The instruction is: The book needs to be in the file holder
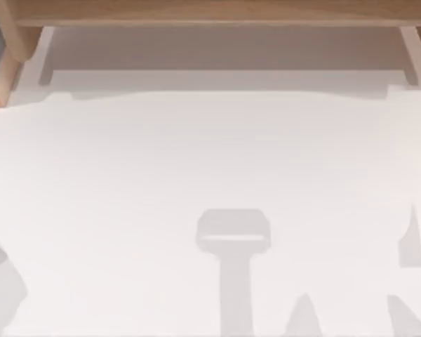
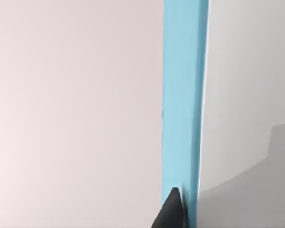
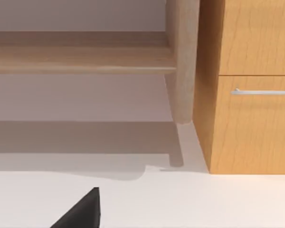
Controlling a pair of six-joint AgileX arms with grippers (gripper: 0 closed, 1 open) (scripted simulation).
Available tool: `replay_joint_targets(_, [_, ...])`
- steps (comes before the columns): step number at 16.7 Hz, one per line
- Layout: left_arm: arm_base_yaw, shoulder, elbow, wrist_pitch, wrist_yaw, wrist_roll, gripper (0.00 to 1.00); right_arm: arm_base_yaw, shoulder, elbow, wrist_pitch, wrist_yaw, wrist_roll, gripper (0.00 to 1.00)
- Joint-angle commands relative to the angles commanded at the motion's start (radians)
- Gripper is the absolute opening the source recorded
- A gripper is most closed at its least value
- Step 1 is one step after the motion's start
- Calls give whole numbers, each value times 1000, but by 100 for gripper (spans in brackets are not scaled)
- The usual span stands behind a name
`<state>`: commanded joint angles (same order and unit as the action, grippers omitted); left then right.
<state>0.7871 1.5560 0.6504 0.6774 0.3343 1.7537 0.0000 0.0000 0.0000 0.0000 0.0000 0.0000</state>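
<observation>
The book (image 2: 183,95) is a long light-blue edge with a thin white line along one side, running straight out from my left gripper (image 2: 173,211). That gripper is shut on the book, and one dark fingertip (image 2: 170,209) lies against the blue edge. Behind the book lie pale surfaces with a grey shadow. My right gripper (image 3: 80,211) hangs over the white table, pointing at the wooden furniture, with nothing in it. The file holder is out of view.
A wooden shelf (image 1: 210,12) on pale legs spans the far edge of the white table (image 1: 196,154). A wooden cabinet (image 3: 247,85) with a metal drawer handle (image 3: 263,91) stands beside it. Grey shadows fall on the near part of the table.
</observation>
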Motion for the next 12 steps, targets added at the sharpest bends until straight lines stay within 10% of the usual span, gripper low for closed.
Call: replay_joint_targets(12, [-182,242,211,-66,224,-12,0,0,0,0,0,0,0,100])
